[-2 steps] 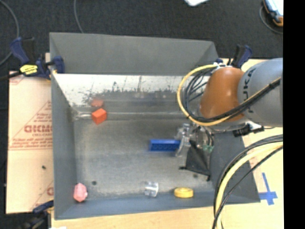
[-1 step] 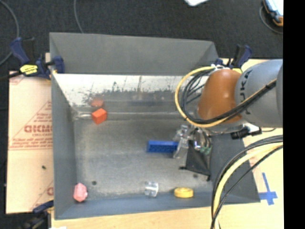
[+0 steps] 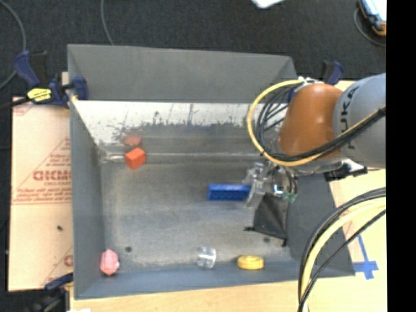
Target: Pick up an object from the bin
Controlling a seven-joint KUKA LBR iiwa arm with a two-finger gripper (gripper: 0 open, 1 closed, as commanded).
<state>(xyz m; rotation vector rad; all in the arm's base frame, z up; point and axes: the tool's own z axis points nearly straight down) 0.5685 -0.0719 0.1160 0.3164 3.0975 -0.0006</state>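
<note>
My gripper hangs low at the right side of the bin, under the arm's orange cover. A flat blue block lies in the middle of the bin, its right end right beside the gripper; I cannot tell whether they touch. Just below the gripper is a dark wedge shape, and I cannot tell whether it is a loose thing or part of the gripper. A yellow disc lies near the front wall, below the gripper.
A small clear thing sits left of the yellow disc by the front wall. A pink lump lies in the front left corner. An orange cube rests by the back wall at the left. The arm and its cables cover the bin's right side.
</note>
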